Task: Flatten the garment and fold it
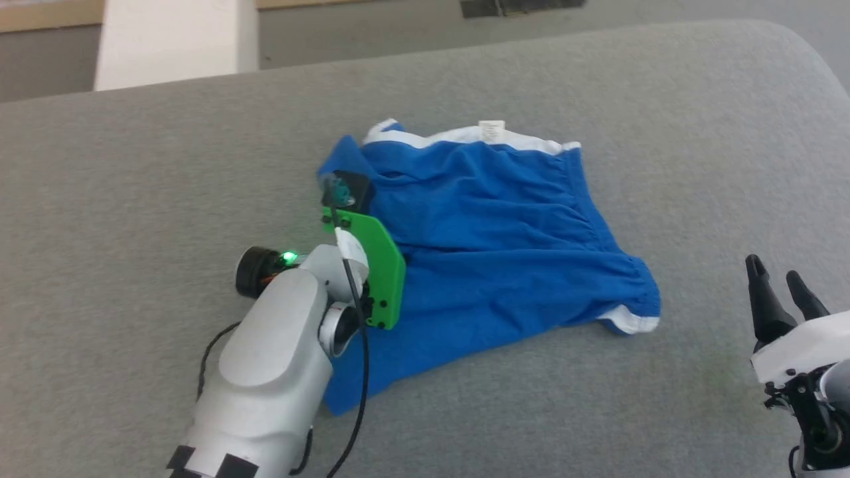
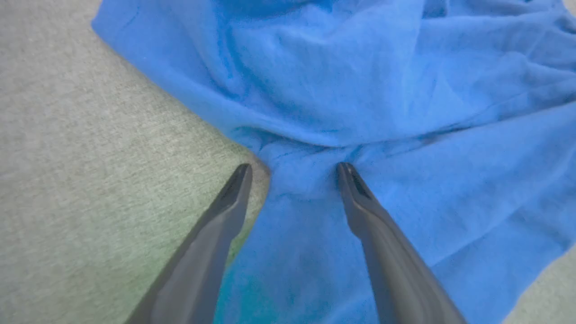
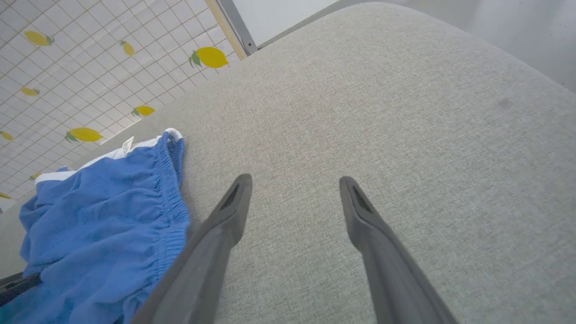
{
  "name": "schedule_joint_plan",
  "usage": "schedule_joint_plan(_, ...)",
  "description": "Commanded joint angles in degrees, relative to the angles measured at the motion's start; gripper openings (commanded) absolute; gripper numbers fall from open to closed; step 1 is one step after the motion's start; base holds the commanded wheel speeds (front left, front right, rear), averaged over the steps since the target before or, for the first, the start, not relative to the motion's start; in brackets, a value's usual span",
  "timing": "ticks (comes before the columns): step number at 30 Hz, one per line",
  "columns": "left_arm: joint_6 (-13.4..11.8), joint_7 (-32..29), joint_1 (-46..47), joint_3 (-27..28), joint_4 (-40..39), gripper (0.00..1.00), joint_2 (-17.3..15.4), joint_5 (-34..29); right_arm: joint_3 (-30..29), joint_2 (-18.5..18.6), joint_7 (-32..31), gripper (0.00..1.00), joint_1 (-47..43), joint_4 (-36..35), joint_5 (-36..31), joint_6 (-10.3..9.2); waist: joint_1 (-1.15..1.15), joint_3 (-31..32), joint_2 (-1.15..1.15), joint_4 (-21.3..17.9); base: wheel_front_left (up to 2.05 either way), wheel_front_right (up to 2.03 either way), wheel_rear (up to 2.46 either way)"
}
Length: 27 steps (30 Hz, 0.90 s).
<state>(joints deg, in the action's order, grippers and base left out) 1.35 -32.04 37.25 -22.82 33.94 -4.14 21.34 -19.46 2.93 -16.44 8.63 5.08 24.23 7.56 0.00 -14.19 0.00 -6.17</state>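
Shows shorts rumpled mid tabletop, white trim and tag at far edge. Has left gripper spread open at shorts' left edge, grasping nothing, one finger over blue cloth, other over bare grey. Has right gripper released too, empty, above tabletop well right of shorts.

You're facing a broad grey fabric-covered tabletop with a rounded corner. Beyond it are grey floor, a white pillar and (to one side) a white gridded surface printed with yellow lemons.
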Motion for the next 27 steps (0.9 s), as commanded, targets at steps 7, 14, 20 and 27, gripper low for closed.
schedule_joint_plan(7, -2.6, 1.5, 3.2, 2.6, 3.4, 0.0, -2.0, 0.3, -0.2, 0.0, 3.8, 1.0, 1.3, 0.7, 0.6, -0.08, 0.0, -5.0, 0.0, -4.5, 0.0, 0.0, 0.0)
schedule_joint_plan(14, -5.8, 7.1, 9.8, 7.1, 3.3, 0.0, -6.8, -0.1, 1.1, 0.0, 5.4, 1.0, 2.8, 1.4, 1.3, -0.08, 0.0, -6.6, 0.0, -5.8, 0.0, 0.0, 0.0)
schedule_joint_plan(20, -6.9, 10.3, 14.0, 9.1, 4.5, 0.0, -9.0, 0.0, 2.4, 0.0, 6.0, 1.0, 3.6, 1.7, 1.3, -0.08, 0.0, -7.8, 0.0, -6.3, 0.0, 0.0, 0.0)
schedule_joint_plan(27, -4.7, 17.4, 13.4, 9.1, 3.6, 1.0, -6.9, 1.4, 3.4, 0.0, 6.2, 1.0, 2.9, 2.0, 0.9, -0.08, 0.0, -6.5, 0.0, -3.4, 0.0, 0.0, 0.0)
